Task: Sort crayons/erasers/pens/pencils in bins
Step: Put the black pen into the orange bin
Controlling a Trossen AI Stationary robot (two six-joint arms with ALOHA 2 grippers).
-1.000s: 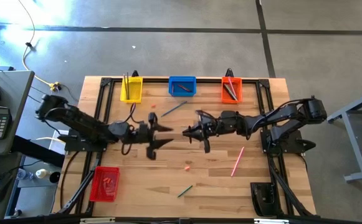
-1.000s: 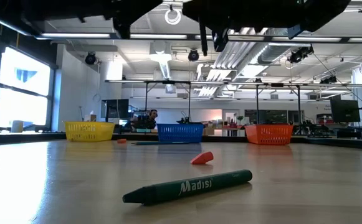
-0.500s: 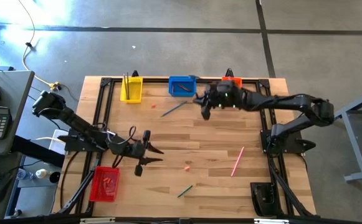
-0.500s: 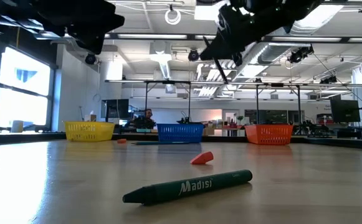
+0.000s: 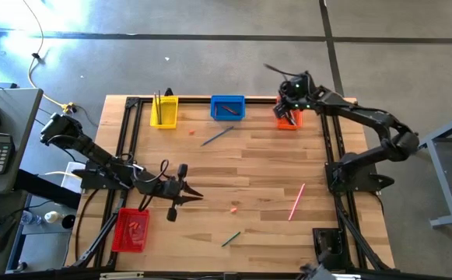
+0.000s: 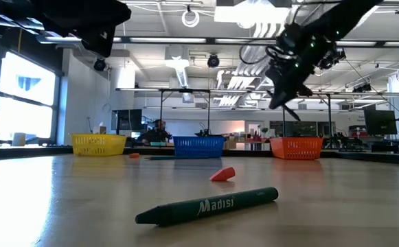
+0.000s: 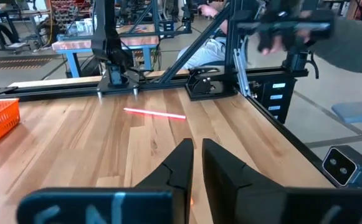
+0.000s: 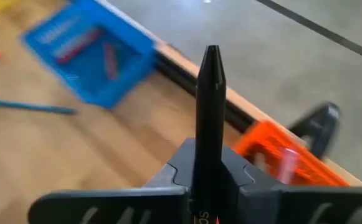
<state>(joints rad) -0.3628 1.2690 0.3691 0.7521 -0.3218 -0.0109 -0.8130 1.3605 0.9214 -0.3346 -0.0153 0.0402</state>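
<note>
My right gripper (image 5: 292,93) hovers above the orange bin (image 5: 287,118) at the far right, shut on a black pen (image 8: 210,106). The yellow bin (image 5: 163,111) and the blue bin (image 5: 227,108) stand along the far edge, and the red bin (image 5: 131,230) stands near left. On the table lie a pink pen (image 5: 296,201), a green crayon (image 6: 209,204), a red eraser (image 6: 222,174) and a blue stick (image 5: 218,136). My left gripper (image 7: 197,163) hangs left of the middle, shut and with nothing in it. My right gripper pinches the black pen between its two fingers (image 8: 209,163). The pen runs along the fingers, its pointed end (image 8: 212,55) sticking out past their tips. It is lifted clear, above the orange bin's near corner and slanted in the low view (image 6: 290,110).
The orange bin holds pens and the blue bin (image 8: 87,53) holds short sticks. A second eraser (image 5: 191,132) lies near the yellow bin. A dark metal frame (image 5: 324,140) runs round the tabletop. People and benches show in the room beyond the table.
My right gripper has carried the black pen from the table's middle down and toward the far right, and is now over the orange bin. My left gripper has drawn back from the middle toward the near left and has shut its fingers.
</note>
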